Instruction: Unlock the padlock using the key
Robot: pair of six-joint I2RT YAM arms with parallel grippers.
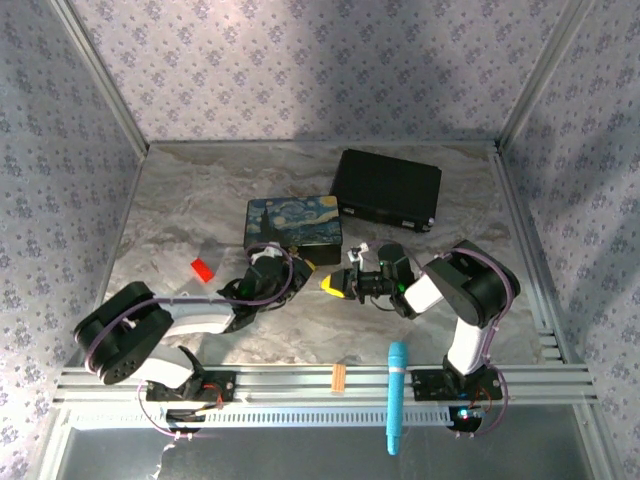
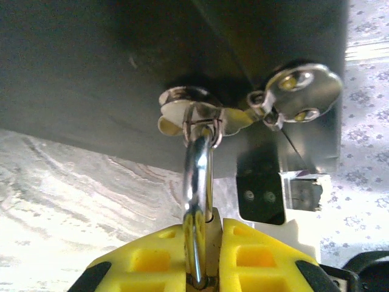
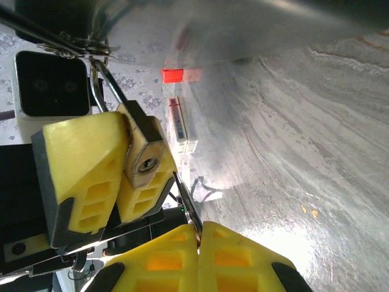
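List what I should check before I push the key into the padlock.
1. Left gripper clamped on padlock: ok.
2. Right gripper shut on key: ok.
3. Keyhole facing the right wrist camera: ok.
4. Key aimed into keyhole: not ok, its tip sits off to one side of it.
5. Shackle hanging in the hasp: ok.
6. Shackle locked or released: cannot tell.

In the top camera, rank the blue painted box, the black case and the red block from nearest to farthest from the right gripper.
1. blue painted box: just beyond the right gripper, slightly to its left.
2. black case: farther back toward the far wall, slightly right.
3. red block: well off to the left, past the left arm.
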